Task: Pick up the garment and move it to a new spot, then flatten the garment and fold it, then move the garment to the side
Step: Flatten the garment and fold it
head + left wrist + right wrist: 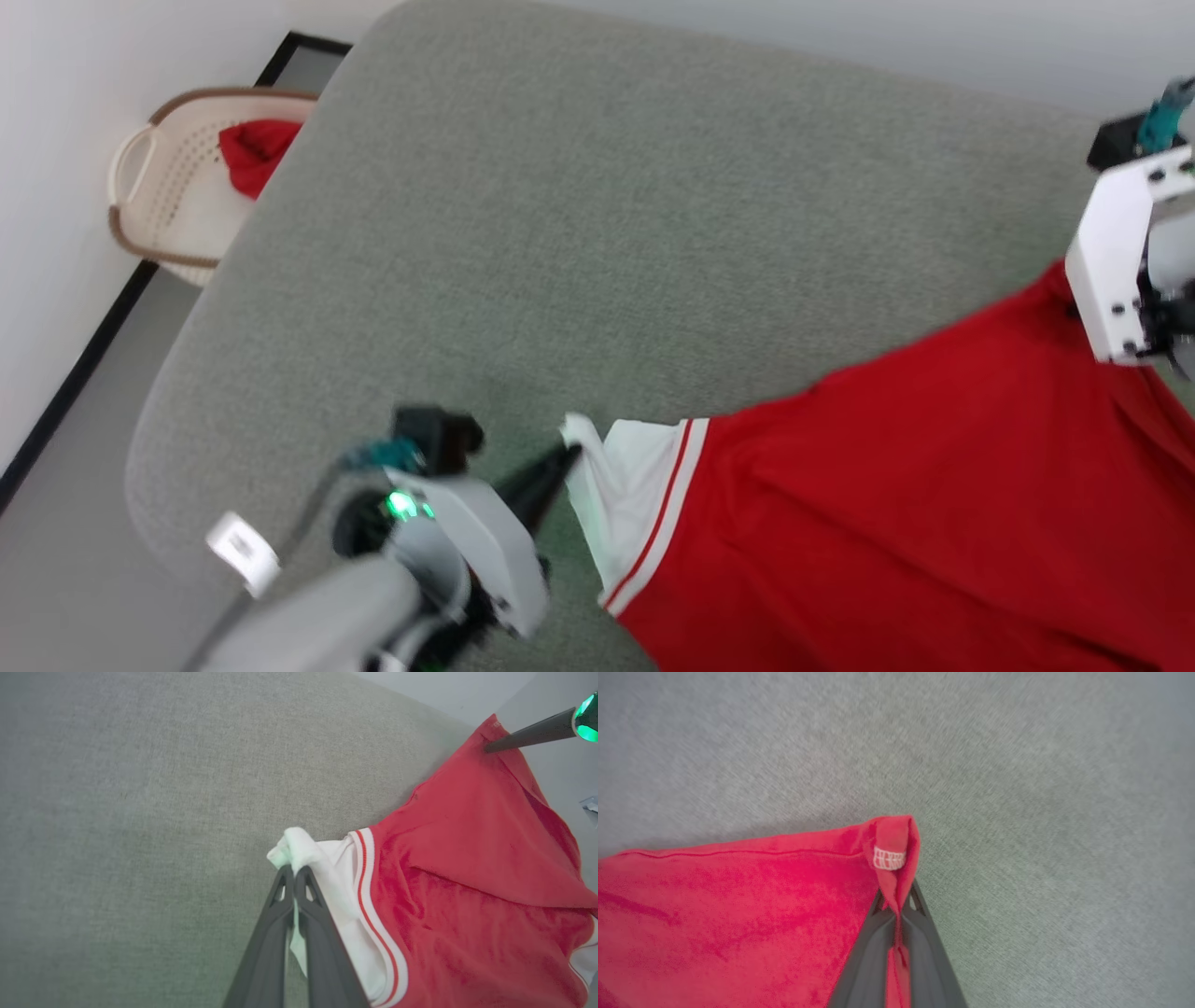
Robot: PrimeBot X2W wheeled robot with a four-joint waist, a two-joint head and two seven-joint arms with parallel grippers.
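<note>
Now the left claw (pixel 294 871) pinches the garment (pixel 934 485) by its white sleeve, and the right claw (pixel 899 893) clamps a red corner.

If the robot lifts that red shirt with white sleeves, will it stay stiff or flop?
Likely floppy: the garment creases and bunches where the left gripper pinches its sleeve. Probably light: the right gripper holds a corner by a thin pinch.

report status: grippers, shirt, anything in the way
Left gripper shut on shirt sleeve, right gripper shut on red corner. Shirt held between them over cushion. Basket far left, out of the path.
</note>
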